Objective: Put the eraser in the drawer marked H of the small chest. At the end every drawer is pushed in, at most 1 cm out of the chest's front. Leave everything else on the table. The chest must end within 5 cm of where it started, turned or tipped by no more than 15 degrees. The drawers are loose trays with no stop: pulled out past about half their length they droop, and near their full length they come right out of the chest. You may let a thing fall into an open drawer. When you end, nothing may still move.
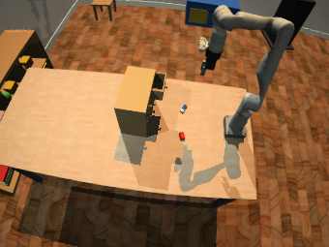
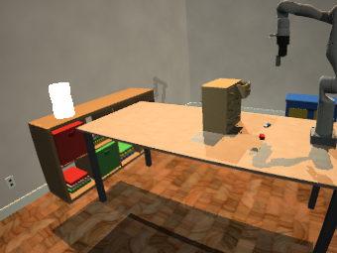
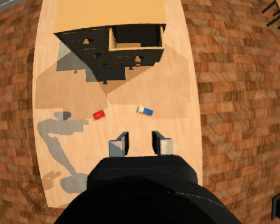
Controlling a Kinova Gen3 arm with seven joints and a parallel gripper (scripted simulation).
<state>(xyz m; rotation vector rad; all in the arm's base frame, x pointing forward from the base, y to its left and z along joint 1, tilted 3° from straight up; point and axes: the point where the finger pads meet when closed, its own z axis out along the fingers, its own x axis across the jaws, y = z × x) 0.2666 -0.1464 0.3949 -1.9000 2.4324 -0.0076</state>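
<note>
The small wooden chest (image 1: 135,87) (image 2: 214,107) (image 3: 110,15) stands upright. One top-row drawer (image 1: 159,86) (image 2: 244,89) (image 3: 150,54) is pulled partly out, on the right in the wrist view; its visible inside shows no object. The other drawers look pushed in. The letters are not readable. A blue-and-white block (image 1: 184,108) (image 2: 267,125) (image 3: 145,111), which looks like the eraser, lies on the table in front of the chest. My gripper (image 1: 203,70) (image 2: 278,62) (image 3: 140,139) is open and empty, high above the table, pointing down.
A small red object (image 1: 182,136) (image 2: 262,136) (image 3: 99,115) lies beside the eraser, to its left in the wrist view. The table (image 1: 73,114) (image 2: 164,124) carries the arm's base. The chest stands beyond both small objects from the arm.
</note>
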